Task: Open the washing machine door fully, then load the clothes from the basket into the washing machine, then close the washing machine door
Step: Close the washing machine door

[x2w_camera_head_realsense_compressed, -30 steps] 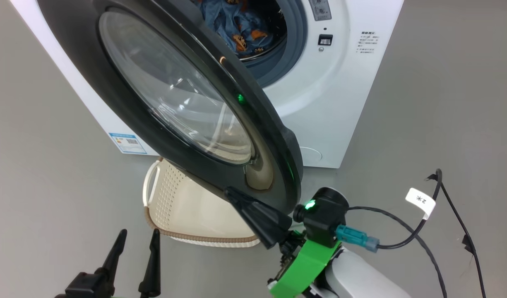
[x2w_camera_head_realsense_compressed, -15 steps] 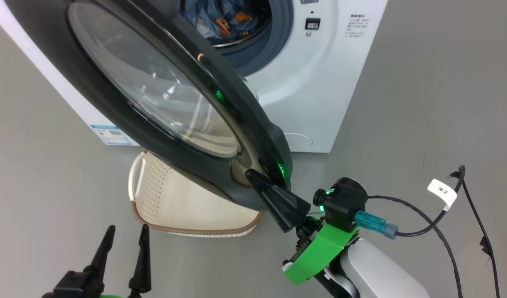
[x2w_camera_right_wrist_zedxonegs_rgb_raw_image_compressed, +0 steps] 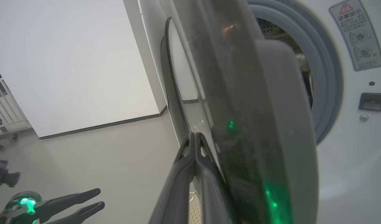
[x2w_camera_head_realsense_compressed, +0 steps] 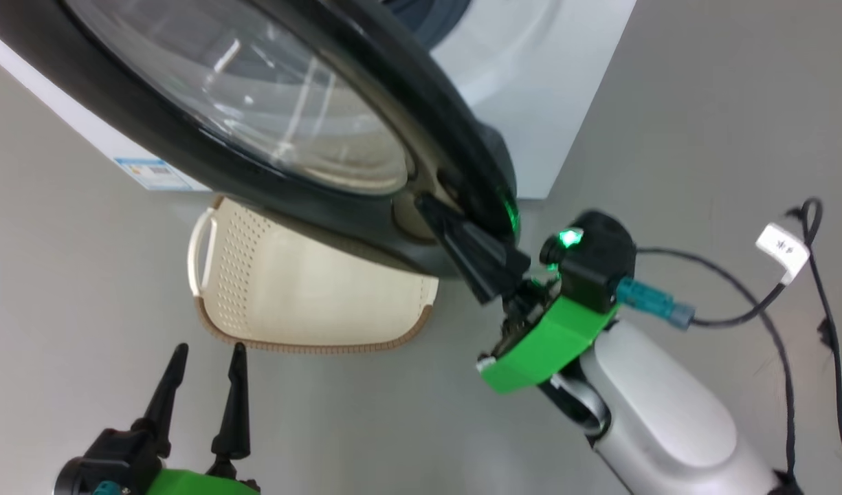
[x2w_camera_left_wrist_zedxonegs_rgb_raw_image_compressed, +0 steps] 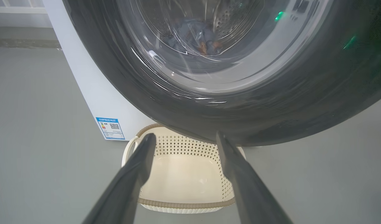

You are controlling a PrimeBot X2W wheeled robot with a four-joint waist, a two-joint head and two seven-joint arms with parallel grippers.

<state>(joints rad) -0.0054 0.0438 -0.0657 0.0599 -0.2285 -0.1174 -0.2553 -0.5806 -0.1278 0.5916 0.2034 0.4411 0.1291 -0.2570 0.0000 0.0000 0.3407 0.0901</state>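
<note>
The washing machine door (x2w_camera_head_realsense_compressed: 366,206) stands partly swung out from the washing machine (x2w_camera_head_realsense_compressed: 530,103); its black ring and glass also show in the left wrist view (x2w_camera_left_wrist_zedxonegs_rgb_raw_image_compressed: 209,112). My right gripper (x2w_camera_head_realsense_compressed: 426,202) is shut, holding nothing, with its tip pressed on the door's outer face beside the handle recess. The right wrist view shows the same contact of gripper (x2w_camera_right_wrist_zedxonegs_rgb_raw_image_compressed: 194,134) and door (x2w_camera_right_wrist_zedxonegs_rgb_raw_image_compressed: 240,102). My left gripper (x2w_camera_head_realsense_compressed: 205,352) (x2w_camera_left_wrist_zedxonegs_rgb_raw_image_compressed: 184,138) hangs open above the floor, in front of the basket (x2w_camera_head_realsense_compressed: 311,302) (x2w_camera_left_wrist_zedxonegs_rgb_raw_image_compressed: 178,174), which has nothing in it. The clothes (x2w_camera_left_wrist_zedxonegs_rgb_raw_image_compressed: 193,34), blue with orange, lie in the drum behind the glass.
A black cable (x2w_camera_head_realsense_compressed: 771,330) with a white tag (x2w_camera_head_realsense_compressed: 781,246) trails over the grey floor on the right. A blue label (x2w_camera_left_wrist_zedxonegs_rgb_raw_image_compressed: 111,128) sits low on the machine's white side. The grey gasket (x2w_camera_right_wrist_zedxonegs_rgb_raw_image_compressed: 330,77) rings the drum opening. My left gripper (x2w_camera_right_wrist_zedxonegs_rgb_raw_image_compressed: 84,202) shows low left in the right wrist view.
The head camera has shifted, so the whole picture moved. My right gripper's shut tip went closer to the door's handle recess. The left gripper stays open.
</note>
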